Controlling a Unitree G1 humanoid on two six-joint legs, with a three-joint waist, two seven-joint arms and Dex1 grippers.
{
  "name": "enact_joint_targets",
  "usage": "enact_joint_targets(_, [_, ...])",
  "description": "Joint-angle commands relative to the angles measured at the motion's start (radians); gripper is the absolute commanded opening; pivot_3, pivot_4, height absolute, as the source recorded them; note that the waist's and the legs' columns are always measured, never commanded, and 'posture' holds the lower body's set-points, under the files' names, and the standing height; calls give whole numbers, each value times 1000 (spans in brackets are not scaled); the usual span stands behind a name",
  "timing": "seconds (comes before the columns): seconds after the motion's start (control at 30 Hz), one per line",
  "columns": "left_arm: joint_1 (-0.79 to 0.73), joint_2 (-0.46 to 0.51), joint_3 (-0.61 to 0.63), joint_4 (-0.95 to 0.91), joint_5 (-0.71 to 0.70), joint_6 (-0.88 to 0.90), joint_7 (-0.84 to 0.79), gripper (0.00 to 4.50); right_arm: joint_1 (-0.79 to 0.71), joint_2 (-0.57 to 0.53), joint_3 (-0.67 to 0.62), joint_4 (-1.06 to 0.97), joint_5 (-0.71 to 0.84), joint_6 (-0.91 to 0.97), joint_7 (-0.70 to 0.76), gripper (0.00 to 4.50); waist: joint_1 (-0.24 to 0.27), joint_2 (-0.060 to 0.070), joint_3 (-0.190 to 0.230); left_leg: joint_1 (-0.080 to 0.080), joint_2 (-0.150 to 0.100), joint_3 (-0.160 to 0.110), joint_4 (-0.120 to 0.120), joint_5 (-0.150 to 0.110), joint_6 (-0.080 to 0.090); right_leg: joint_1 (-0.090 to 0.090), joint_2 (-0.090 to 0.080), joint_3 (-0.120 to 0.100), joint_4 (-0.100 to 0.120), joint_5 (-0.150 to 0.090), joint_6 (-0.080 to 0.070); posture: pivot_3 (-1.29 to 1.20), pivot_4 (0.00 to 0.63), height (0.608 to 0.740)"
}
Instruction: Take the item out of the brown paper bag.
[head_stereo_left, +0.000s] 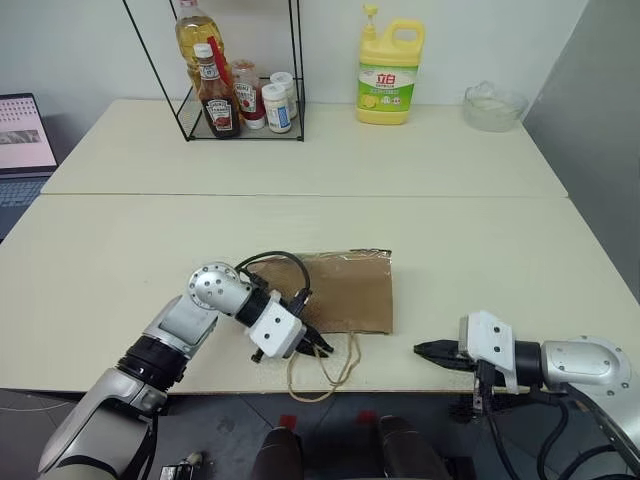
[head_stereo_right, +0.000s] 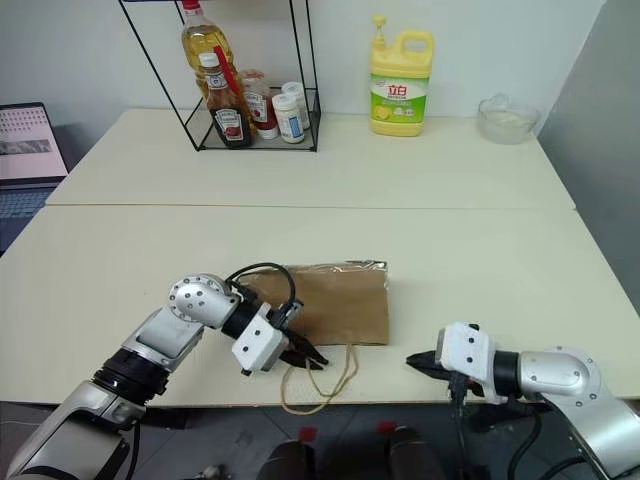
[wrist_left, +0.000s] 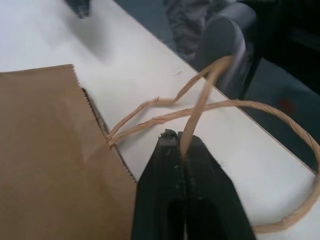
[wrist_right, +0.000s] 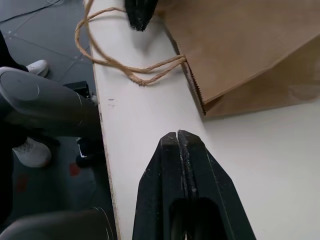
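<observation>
Left gripper (wrist_left: 181, 145) is pinched on 1 cord handle (wrist_left: 200, 100) of the brown paper bag (head_stereo_left: 345, 292), lying flat by the table edge (wrist_right: 107, 165). Right gripper (wrist_right: 178, 137) is closed, empty, beside the mouth. Handle should be lifted gently to open it; bag is judged empty.

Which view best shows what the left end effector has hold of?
The left wrist view: the left end effector is shut on one twisted paper-cord loop handle of the flat brown paper bag. The eye views show that grip small, at the bag's near edge; the right wrist view shows the fingertips beside the handles.
</observation>
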Motion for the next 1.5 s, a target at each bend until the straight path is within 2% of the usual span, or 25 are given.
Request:
enact_joint_targets(0.03, [-3, -6, 50, -55, -57, 123, 27, 9, 4, -7, 26, 26, -47, -121, 43, 0, 0, 0, 0, 0, 0, 0, 0, 0, 0, 0, 0, 0, 0, 0, 0, 0, 150, 740])
enact_joint_targets(0.1, [4, -5, 60, -74, -68, 178, 38, 9, 7, -6, 46, 50, -79, -192, 58, 0, 0, 0, 0, 0, 0, 0, 0, 0, 0, 0, 0, 0, 0, 0, 0, 0, 150, 740])
enact_joint_targets(0.2, [3, -7, 73, -102, -54, 285, 85, 0, 1, 12, 77, 109, -142, -360, 69, 597, 0, 0, 0, 1, 0, 0, 0, 0, 0, 1, 0, 0, 0, 0, 0, 0, 150, 740])
enact_joint_targets(0.33, [0, -13, 92, -135, -73, 397, 123, 0, -5, 30, 93, 199, -207, -589, 62, 1993, 0, 0, 0, 1, 0, 0, 0, 0, 0, 1, 0, 0, 0, 0, 0, 0, 150, 740])
enact_joint_targets(0.5, [-12, -16, 114, -153, -92, 538, 146, 0, -30, 52, 150, 361, -370, -983, 5, 3737, 0, 0, 0, 2, 0, 0, 0, 0, 0, 2, 0, 0, 0, 0, 0, 0, 150, 740])
enact_joint_targets(0.6, [-23, -23, 129, -165, -117, 626, 161, 0, -47, 72, 181, 457, -445, -1159, -48, 3737, 1, 0, 0, 2, 0, 0, 0, 0, 0, 3, 0, 0, 0, 0, 0, 0, 150, 740])
enact_joint_targets(0.83, [-42, -39, 163, -185, -144, 759, 202, 0, -128, 127, 213, 631, -550, -1396, -175, 3737, 1, 0, 0, 9, 0, 0, 0, 0, 0, 9, 0, 0, 0, 0, 0, 0, 150, 740])
enact_joint_targets(0.93, [-35, -38, 168, -202, -145, 775, 203, 0, -170, 153, 222, 643, -529, -1409, -217, 3737, -1, 0, 0, 15, 0, 0, -1, 0, 0, 15, 0, 1, -1, -1, -3, 0, 150, 740])
enact_joint_targets(1.0, [-32, -39, 171, -209, -144, 781, 204, 0, -186, 164, 253, 602, -440, -1353, -211, 3737, -1, 0, 0, 17, 0, 0, -1, 0, 0, 16, 0, 1, 0, -2, -3, 0, 150, 740])
enact_joint_targets(1.07, [-31, -41, 172, -211, -143, 782, 206, 0, -199, 161, 309, 564, -341, -1267, -167, 3737, -1, 0, 0, 17, 0, 0, -1, 0, 0, 16, 0, 1, 0, -2, -3, 0, 150, 740])
enact_joint_targets(1.13, [-31, -44, 171, -210, -141, 779, 207, 0, -216, 155, 357, 553, -311, -1225, -123, 3737, 0, 0, 0, 17, 0, 0, -1, 0, 0, 17, 0, 1, 0, -2, -3, 0, 150, 740])
enact_joint_targets(1.27, [-37, -58, 173, -211, -149, 801, 220, 0, -270, 189, 390, 577, -313, -1215, -108, 3737, 0, 0, 0, 17, -1, -1, -1, 0, 0, 17, 0, 1, 0, -2, -3, 0, 150, 740])
enact_joint_targets(1.4, [-32, -57, 180, -223, -156, 821, 221, 0, -330, 230, 385, 657, -416, -1270, -134, 3737, 0, 0, 0, 17, -1, -1, -1, 0, 0, 17, 0, 1, 0, -2, -3, 0, 150, 740])
enact_joint_targets(1.5, [-25, -53, 180, -229, -159, 825, 222, 0, -361, 261, 389, 709, -429, -1265, -148, 3737, 0, 0, 0, 17, -1, -1, -1, 0, 0, 17, 0, 1, 0, -2, -3, 0, 150, 740])
